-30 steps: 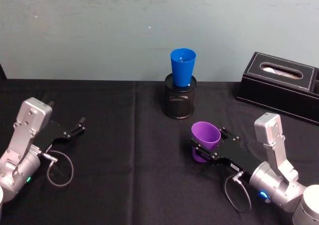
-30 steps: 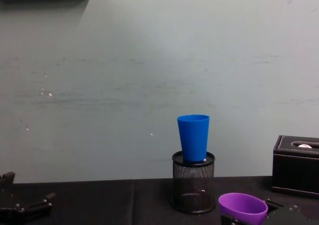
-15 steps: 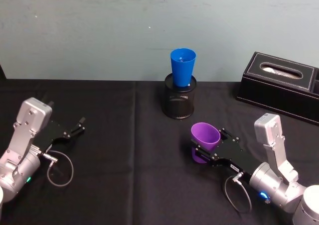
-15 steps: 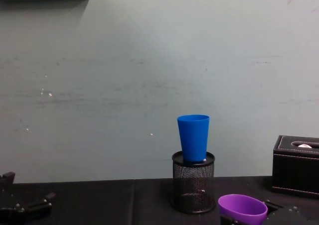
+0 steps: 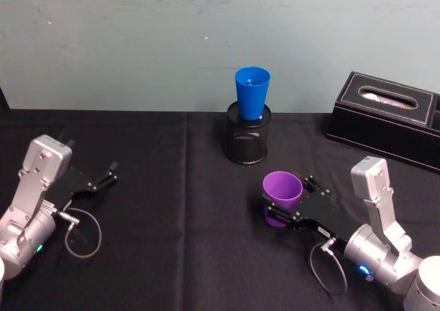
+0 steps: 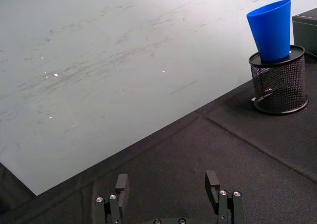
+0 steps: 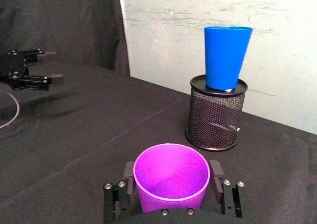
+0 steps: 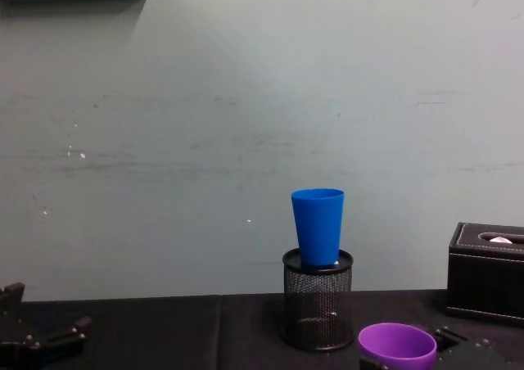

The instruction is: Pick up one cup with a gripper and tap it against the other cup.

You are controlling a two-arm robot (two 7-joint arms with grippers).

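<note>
Right gripper (image 7: 172,184): jaws opening with the purple cup (image 7: 171,182) between them, the cup now upright with its mouth level, where half a second earlier it tilted. Beyond the gripper, well apart: blue cup (image 7: 226,57) standing on the black mesh pen holder (image 7: 216,114), both unchanged. Far across the counter (image 5: 179,215): left gripper (image 5: 108,175), jaws spread, unmoved.

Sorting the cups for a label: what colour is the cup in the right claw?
Purple cup, in the right claw; clearest in the right wrist view.
</note>
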